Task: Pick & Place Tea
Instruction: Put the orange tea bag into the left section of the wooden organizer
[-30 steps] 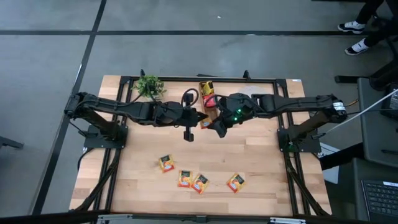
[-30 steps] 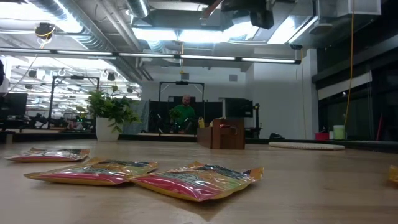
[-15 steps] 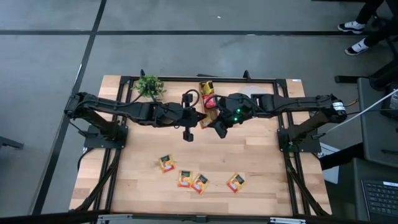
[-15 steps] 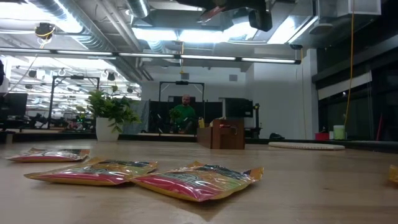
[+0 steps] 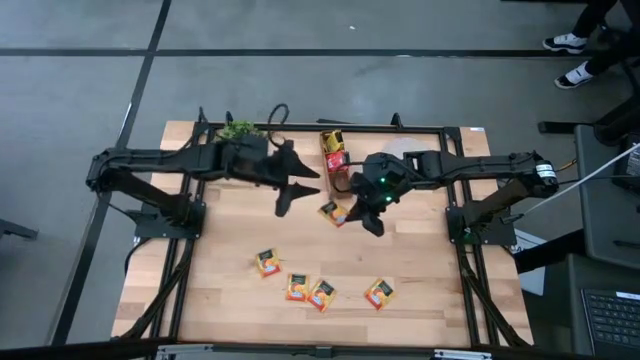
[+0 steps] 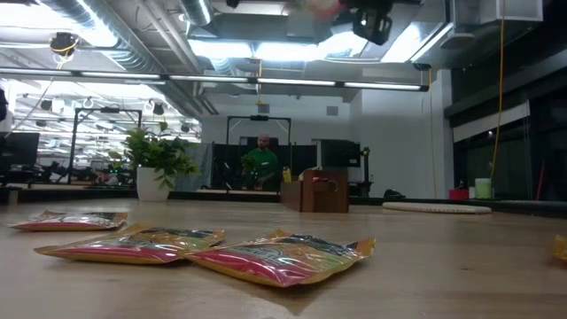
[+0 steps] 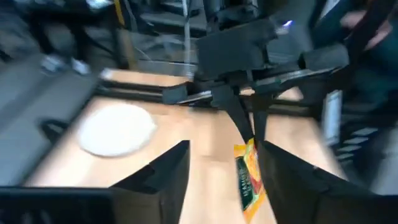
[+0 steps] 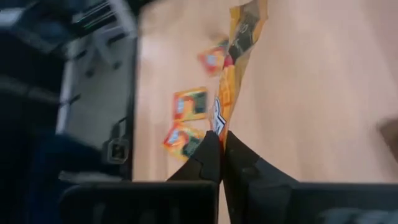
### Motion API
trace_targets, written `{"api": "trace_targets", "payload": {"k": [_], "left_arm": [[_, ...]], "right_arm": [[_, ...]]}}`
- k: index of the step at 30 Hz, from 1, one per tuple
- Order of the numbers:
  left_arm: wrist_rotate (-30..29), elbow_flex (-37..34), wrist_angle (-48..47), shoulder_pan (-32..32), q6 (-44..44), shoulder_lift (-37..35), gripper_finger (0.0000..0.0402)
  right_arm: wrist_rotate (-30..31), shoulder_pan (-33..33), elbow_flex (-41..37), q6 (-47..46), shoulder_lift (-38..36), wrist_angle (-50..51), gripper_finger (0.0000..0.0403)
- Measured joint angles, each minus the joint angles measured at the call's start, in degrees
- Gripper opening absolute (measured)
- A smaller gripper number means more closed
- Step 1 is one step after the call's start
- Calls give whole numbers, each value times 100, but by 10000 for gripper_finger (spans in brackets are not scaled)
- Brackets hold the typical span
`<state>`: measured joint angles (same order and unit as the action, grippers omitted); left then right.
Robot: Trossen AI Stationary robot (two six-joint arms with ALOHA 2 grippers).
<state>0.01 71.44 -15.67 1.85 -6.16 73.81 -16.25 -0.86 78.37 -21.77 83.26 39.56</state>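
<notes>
One yellow-orange tea sachet (image 5: 333, 213) hangs above the table's middle, and my right gripper (image 5: 350, 206) is shut on it. My left gripper (image 5: 298, 190) stands open a short way toward the table's left, its fingers spread on either side of empty air (image 7: 221, 186). The left wrist view looks straight at the hanging sachet (image 7: 249, 180). Several more sachets (image 5: 297, 288) lie flat on the wood near the front edge. An open box with red and yellow sachets (image 5: 333, 152) stands at the far edge. My right gripper pinches the sachet's upper edge (image 8: 219, 121) between its two fingers. The fingers (image 7: 244, 127) slant down from the table's right. The sachet hangs below them, edge-on toward the left arm and clear of the table.
A small green potted plant (image 5: 240, 130) stands at the far left by the left arm. A round pale mat (image 7: 118, 127) lies at the far right, partly under the right arm. The table's front half between the loose sachets (image 6: 279, 257) and the arms is bare wood.
My left gripper has opened and let go of the sachet. It has drawn back toward the table's left edge, risen a little and rolled. The sachet has passed to my right gripper, which has turned at the wrist, and it now hangs free toward the near side.
</notes>
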Motion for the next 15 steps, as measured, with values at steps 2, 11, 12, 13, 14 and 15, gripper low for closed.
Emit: {"api": "trace_targets", "payload": {"k": [2, 11, 12, 13, 14, 15], "left_arm": [[628, 4, -116, 202, -508, -17, 200], [2263, -1, -124, 389, -1713, 310, 237], [2266, 0, -51, 352, -1725, 350, 237], [2271, 0, 14, 322, -1731, 389, 236], [2273, 0, 15, 299, -1731, 414, 236], [2277, -2, 23, 292, -1735, 425, 235]], "right_arm": [[-294, 0, 0, 338, 0, -62, 4], [-448, -2, 48, 973, 0, -296, 4], [-445, -1, 48, 1009, 0, -294, 4], [-442, 1, 48, 1018, 0, -292, 4], [-442, 1, 48, 1023, 0, -287, 4], [-440, 1, 48, 1025, 0, -289, 4]]}}
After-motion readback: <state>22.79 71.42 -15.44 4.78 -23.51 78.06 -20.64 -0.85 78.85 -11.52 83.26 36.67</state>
